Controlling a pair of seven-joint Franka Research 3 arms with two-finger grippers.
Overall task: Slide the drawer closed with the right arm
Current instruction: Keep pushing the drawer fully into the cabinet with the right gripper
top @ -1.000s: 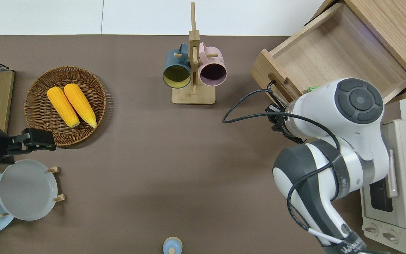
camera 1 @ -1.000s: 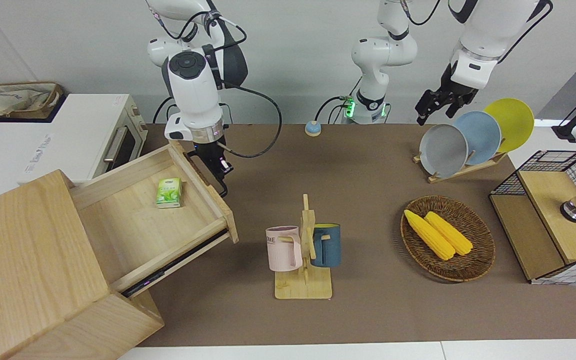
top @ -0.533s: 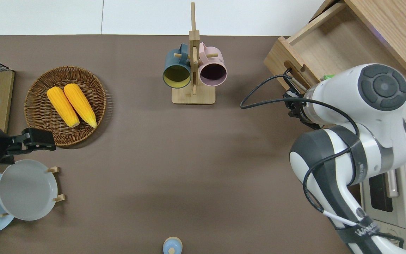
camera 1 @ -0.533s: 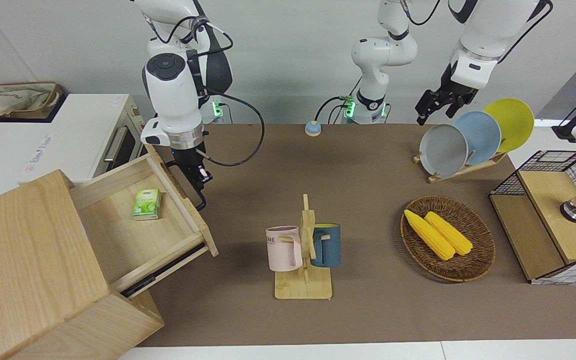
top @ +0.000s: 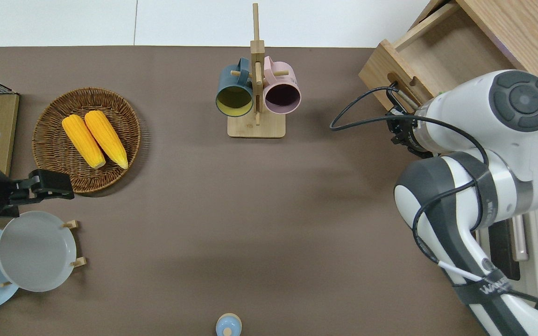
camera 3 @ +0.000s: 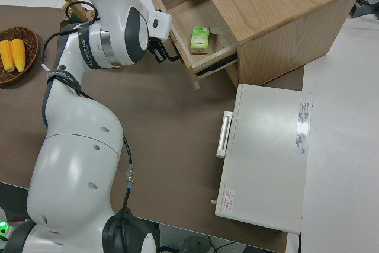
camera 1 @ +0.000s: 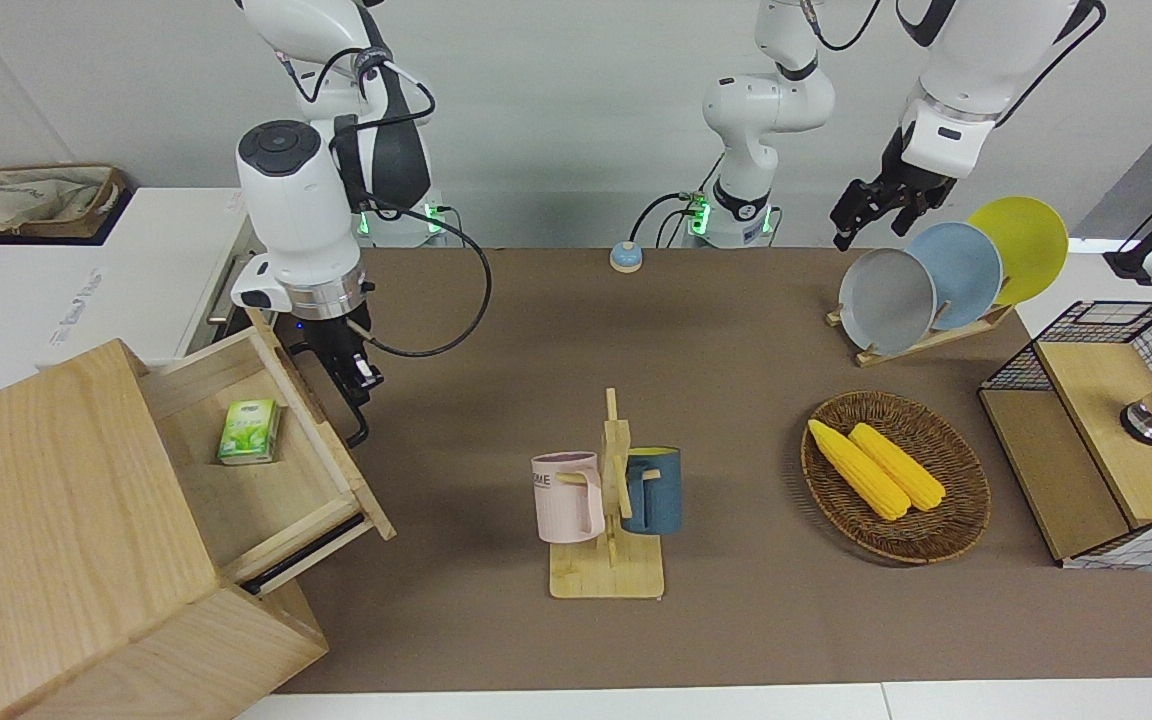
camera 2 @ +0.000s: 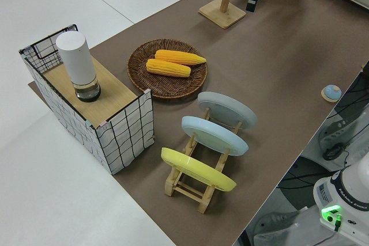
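Observation:
The drawer (camera 1: 246, 490) of the pale wooden cabinet (camera 1: 56, 520) stands partly open at the right arm's end of the table. A small green box (camera 1: 248, 432) lies in it. My right gripper (camera 1: 344, 380) is low against the drawer's front panel (camera 1: 331, 450), at the black bar handle (camera 1: 360, 432). From overhead the gripper (top: 404, 135) sits just off the panel (top: 381, 70), mostly hidden under the arm's wrist. In the right side view the gripper (camera 3: 159, 51) touches the handle (camera 3: 173, 57). The left arm is parked, its gripper (camera 1: 861, 215) in the air.
A white toaster oven (camera 1: 136, 270) stands beside the cabinet, nearer to the robots. Mid-table is a mug rack (camera 1: 608, 500) with a pink and a blue mug. A basket with corn (camera 1: 896, 478), a plate rack (camera 1: 936, 275) and a wire box (camera 1: 1106, 440) occupy the left arm's end.
The drawer has slid steadily into the cabinet, with my right gripper moving along at its front. The green box rode inward with it. The left arm has not moved.

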